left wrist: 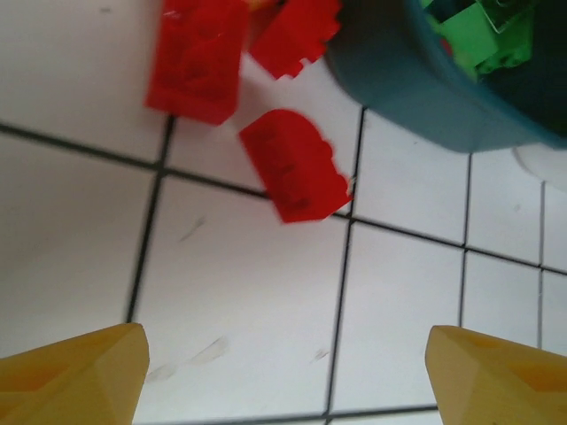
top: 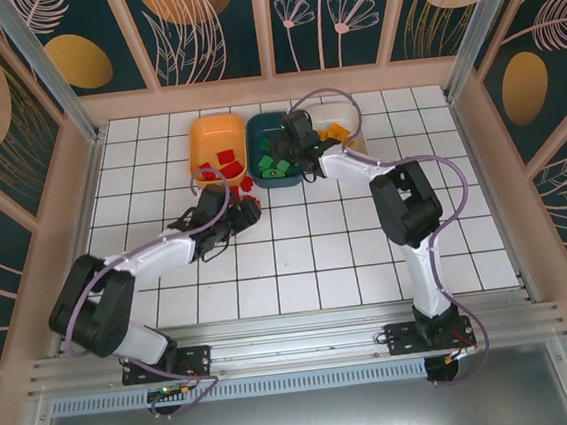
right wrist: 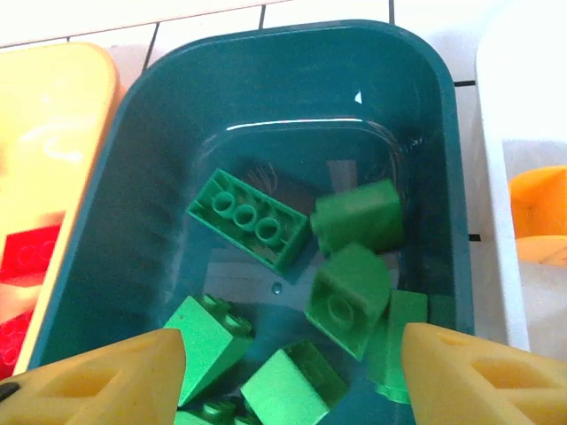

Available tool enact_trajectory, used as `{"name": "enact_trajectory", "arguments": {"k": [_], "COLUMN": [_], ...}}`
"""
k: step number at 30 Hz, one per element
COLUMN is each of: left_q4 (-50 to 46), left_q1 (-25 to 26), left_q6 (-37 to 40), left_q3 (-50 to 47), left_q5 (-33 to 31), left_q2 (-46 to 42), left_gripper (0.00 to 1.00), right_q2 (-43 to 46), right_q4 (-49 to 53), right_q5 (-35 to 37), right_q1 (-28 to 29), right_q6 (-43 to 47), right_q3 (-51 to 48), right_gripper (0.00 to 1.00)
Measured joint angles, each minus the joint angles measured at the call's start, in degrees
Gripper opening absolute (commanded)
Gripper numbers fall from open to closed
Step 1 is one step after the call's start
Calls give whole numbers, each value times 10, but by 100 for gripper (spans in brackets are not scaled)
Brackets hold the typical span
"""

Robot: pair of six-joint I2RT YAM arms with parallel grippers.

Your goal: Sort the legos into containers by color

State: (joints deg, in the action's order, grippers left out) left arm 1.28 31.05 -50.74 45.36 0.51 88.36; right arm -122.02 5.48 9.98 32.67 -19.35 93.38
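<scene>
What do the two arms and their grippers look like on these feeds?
Both the left arm and right arm have white links with bulky black joints, and a lilac cable loops loosely along each. Each sits on a black base plate. The left gripper and right gripper have yellow, faceted, wedge-shaped fingers.

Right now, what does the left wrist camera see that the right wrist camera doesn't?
Left wrist, not right: three loose red legos lying on the white tiles near the outer wall of the teal tray, ahead of the open left hand.
Right wrist, not left: the orange tray with sorted red legos in it, and the white tray holding an orange lego.
Both: the teal tray with green legos inside.
</scene>
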Motion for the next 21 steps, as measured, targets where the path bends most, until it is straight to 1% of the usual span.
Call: {"name": "enact_trajectory", "arguments": {"k": [2,4,9,13,16,21], "left_q4": [2,2,-24,-35,-51,-73], "left_q1": [0,0,0,0,0,0], "left_q6": [-13,-30,-64,-68,-66,-66], "left_q3": [26,44,87,122,147,169], "left_q5": [12,21,18,8,-7,-32], "left_q2": [31,55,101,137,163,195], "left_gripper": [74,74,69,64,58,53], "right_q2": [3,18,123,209,250,285], "right_q4": [5,3,-15,-41,-65,-73], "right_q5": [2,4,3,2,4,3], "right_q1": [0,0,0,2,10,22], "right_q6": [0,0,-1,-12,-26,-37], "right_q3": [4,-10,-136,-230,-288,-350], "right_gripper": [68,68,68,68,67,67]}}
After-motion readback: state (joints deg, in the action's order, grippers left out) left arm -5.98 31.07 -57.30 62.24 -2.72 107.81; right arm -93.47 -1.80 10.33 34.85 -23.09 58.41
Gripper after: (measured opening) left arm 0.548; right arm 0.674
